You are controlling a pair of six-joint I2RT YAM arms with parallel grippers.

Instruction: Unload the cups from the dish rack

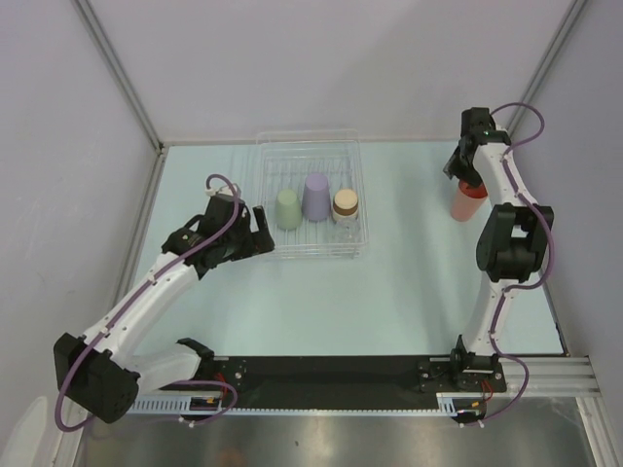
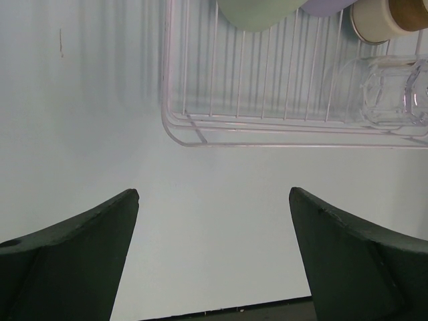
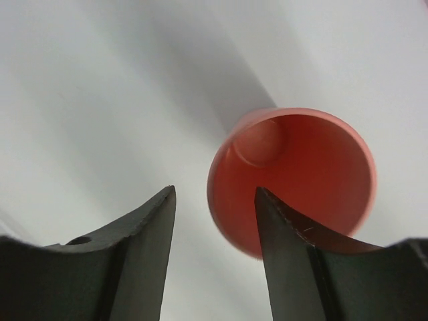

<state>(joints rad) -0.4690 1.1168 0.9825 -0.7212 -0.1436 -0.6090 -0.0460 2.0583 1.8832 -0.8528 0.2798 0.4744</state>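
Black fingers (image 3: 134, 267) of the right gripper (image 3: 214, 190) stand parted astride one wall of the upright salmon-pink cup (image 3: 301, 167), not clamping it, on the table (image 3: 100, 80) directly below. The left gripper (image 2: 214, 194), spread wide, hangs over the table; just ahead, the dish rack (image 2: 175, 127) holds the pale green cup (image 2: 257, 13), lavender cup, cream-and-brown cup and clear cup (image 1: 345, 206).

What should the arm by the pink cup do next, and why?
Probably lift the right gripper straight up, clear of the salmon-pink cup. The cup seems to stand on the table, outside the dish rack, and the gripper sits open astride its rim.
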